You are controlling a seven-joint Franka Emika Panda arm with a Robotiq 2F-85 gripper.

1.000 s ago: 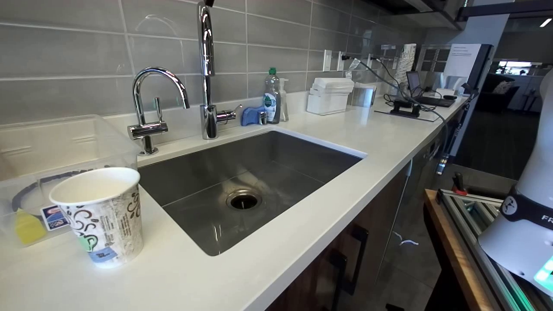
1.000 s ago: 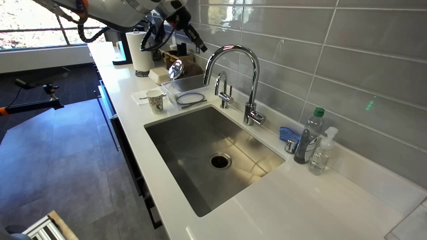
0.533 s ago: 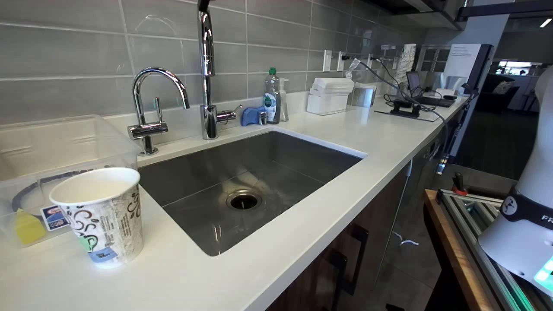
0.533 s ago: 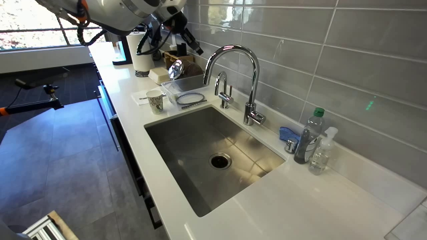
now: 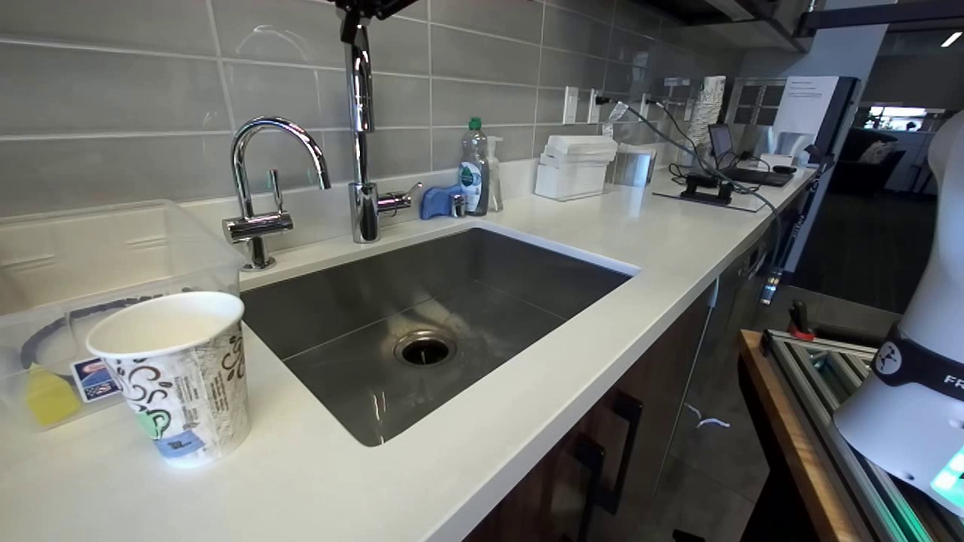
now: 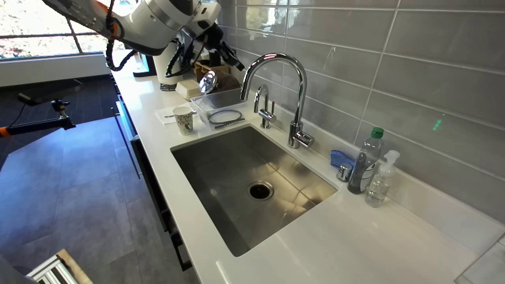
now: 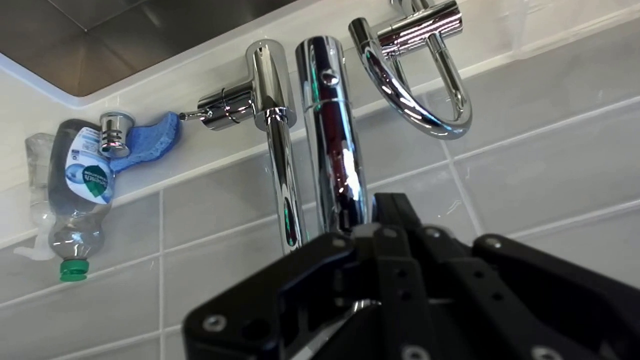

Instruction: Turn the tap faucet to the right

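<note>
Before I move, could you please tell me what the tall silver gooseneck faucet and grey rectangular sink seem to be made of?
The tall silver gooseneck faucet looks like polished metal, probably chromed, given its sharp mirror reflections. The grey rectangular sink appears satin metal, perhaps stainless steel, from its soft, blurred highlights.

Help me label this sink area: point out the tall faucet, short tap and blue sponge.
Tall faucet point(image 6: 302, 92), in an exterior view: its upright neck.
Short tap point(image 5: 258, 226), in an exterior view: its horizontal body.
Blue sponge point(image 7: 148, 142), in the wrist view: middle of its face.
</note>
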